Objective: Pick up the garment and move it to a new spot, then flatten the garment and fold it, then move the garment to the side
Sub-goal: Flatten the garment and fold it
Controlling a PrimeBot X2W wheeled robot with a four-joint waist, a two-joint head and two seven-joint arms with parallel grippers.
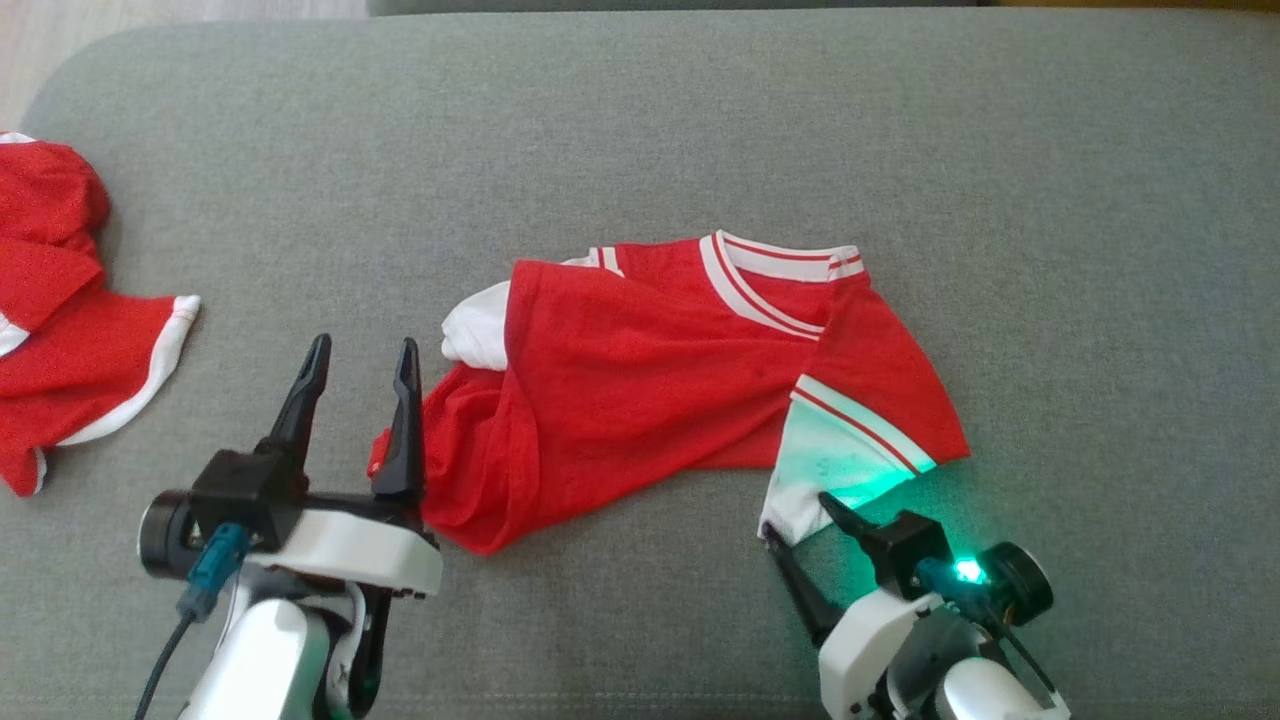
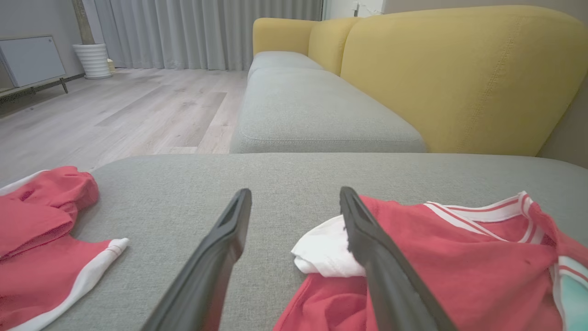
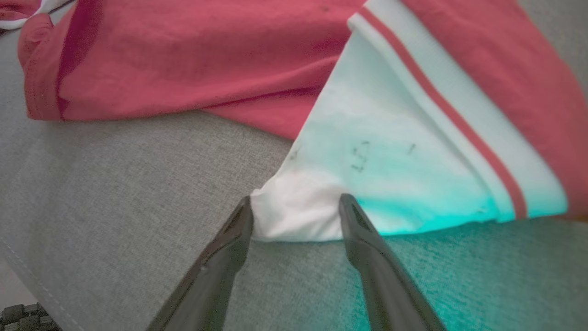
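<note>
There are two red garments (image 1: 680, 370) (image 1: 70, 330), two claws (image 1: 364, 345) (image 1: 795, 515) and one white planter (image 2: 93, 59).

The garment (image 1: 660, 370) is a red sports shirt with white trim, lying rumpled and partly folded over itself near the middle of the grey cushion (image 1: 640, 120), not flattened. Its collar (image 1: 770, 275), white with thin red stripes, lies along the far edge. A white sleeve end (image 1: 850, 455) with a red-striped band spreads out at the near right corner, tinted green. On the left side a bunched white piece (image 1: 478, 330) pokes out from under the red cloth, and below it the red hem (image 1: 470, 480) lies in loose folds toward the near edge.
</note>
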